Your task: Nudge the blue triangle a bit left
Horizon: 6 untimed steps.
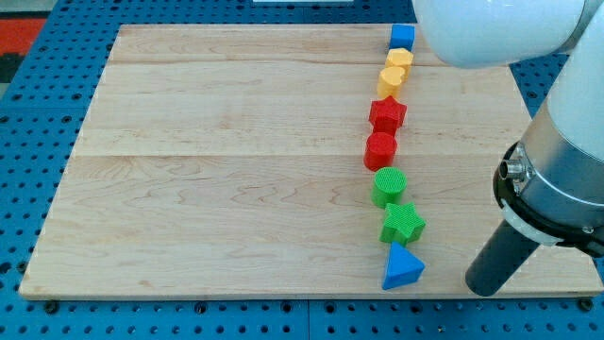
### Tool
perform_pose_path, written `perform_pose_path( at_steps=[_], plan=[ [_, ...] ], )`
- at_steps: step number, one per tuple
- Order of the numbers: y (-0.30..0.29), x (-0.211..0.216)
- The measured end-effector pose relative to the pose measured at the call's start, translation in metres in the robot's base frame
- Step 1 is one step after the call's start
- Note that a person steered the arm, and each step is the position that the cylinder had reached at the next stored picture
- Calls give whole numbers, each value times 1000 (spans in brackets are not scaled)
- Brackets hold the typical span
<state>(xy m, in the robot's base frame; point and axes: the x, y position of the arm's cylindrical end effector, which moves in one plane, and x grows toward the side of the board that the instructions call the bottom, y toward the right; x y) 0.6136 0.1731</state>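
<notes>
My tip, the lower end of the straight dark rod, rests near the bottom edge of the pale wooden worktop; the arm carries no pincer, so there is nothing to report as apart or together. The small blue triangular block lies just to the left of my tip, apart from it, with bare wood between them. Its narrow corner points toward the view's top and its long axis runs roughly top to bottom, leaning slightly. From there a column of blocks climbs up and left of my tip: a green star block touching the triangle's upper corner, a green round block, a red round block, a red star block, two yellow blocks and a blue square block
</notes>
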Motion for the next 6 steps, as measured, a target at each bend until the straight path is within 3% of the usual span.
perform_pose_path(
  at_steps=[6],
  plan=[
    [-70, 0]
  ],
)
